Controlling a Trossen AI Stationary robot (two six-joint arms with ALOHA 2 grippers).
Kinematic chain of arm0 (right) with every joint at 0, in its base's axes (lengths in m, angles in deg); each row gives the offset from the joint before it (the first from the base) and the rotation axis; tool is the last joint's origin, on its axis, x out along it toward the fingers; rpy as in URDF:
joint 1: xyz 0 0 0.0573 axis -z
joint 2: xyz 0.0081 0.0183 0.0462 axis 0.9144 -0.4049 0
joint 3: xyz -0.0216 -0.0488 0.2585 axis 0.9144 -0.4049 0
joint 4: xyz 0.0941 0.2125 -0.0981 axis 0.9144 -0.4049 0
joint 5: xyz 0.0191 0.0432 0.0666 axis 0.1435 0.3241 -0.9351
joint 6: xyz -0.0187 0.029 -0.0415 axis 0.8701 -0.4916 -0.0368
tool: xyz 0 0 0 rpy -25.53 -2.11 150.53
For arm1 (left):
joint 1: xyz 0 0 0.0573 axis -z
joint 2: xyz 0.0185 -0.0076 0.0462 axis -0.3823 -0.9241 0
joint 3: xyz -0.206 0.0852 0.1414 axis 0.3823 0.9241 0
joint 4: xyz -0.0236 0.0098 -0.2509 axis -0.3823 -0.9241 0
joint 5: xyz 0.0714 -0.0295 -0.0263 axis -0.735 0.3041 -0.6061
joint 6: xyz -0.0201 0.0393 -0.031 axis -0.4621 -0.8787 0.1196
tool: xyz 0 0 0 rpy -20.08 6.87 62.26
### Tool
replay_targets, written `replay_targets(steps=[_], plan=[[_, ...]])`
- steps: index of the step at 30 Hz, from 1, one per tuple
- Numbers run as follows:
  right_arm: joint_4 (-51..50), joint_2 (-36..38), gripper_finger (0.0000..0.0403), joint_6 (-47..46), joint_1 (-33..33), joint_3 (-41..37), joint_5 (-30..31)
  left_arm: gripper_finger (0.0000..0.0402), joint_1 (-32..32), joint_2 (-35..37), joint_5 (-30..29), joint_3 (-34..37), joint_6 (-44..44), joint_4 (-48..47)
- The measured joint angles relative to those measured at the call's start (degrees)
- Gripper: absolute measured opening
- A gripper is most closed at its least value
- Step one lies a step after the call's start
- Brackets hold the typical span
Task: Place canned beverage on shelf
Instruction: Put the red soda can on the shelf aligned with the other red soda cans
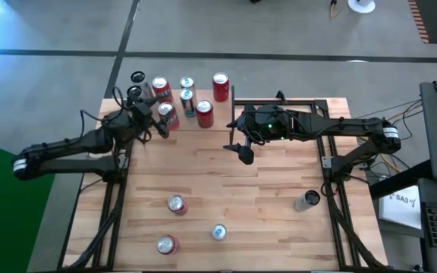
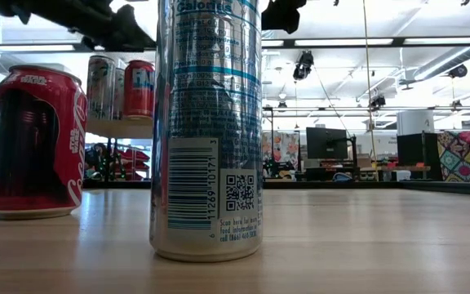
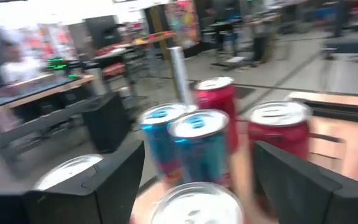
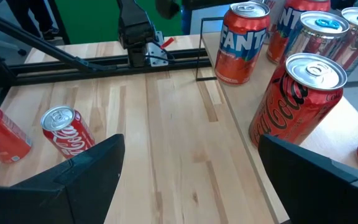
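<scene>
The left tool [image 1: 160, 130] hangs open over the shelf [image 1: 174, 126] at the table's [image 1: 271, 205] far left, a red can [image 1: 168, 115] between its fingers, ungripped; more cans crowd the shelf. The right tool [image 1: 241, 150] hovers open and empty just right of the shelf. Loose cans wait near: red [image 1: 176, 204], red [image 1: 166, 244], blue [image 1: 218, 232], dark [image 1: 307, 200]
</scene>
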Motion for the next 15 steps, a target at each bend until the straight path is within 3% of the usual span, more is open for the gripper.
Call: replay_targets(steps=[4,7,10,13,15], plan=[[0.0,0.0,0.0359,0.02,0.0,-0.01,0.0,0.0262,2.39,0.19,4.45,-1.54,0.55,-2.17],[0.01,0.0,0.0359,0.02,0.02,0.01,0.0,0.0219,5.52,0.3,5.07,-2.64,0.71,-4.93],[0.0,0.0,0.0359,0.0,0.02,-0.01,-0.01,0.0146,8.86,0.25,5.15,-3.26,1.48,-8.74],[-0.02,0.0,0.0359,0.0,0.01,-0.01,-0.02,0.0047,11.51,0.21,5.21,-3.35,3.2,-12.01],[-0.04,0.0,0.0359,0.0,0.02,-0.01,-0.04,0.0014,12.37,0.08,5.18,-2.54,5.61,-12.85]])
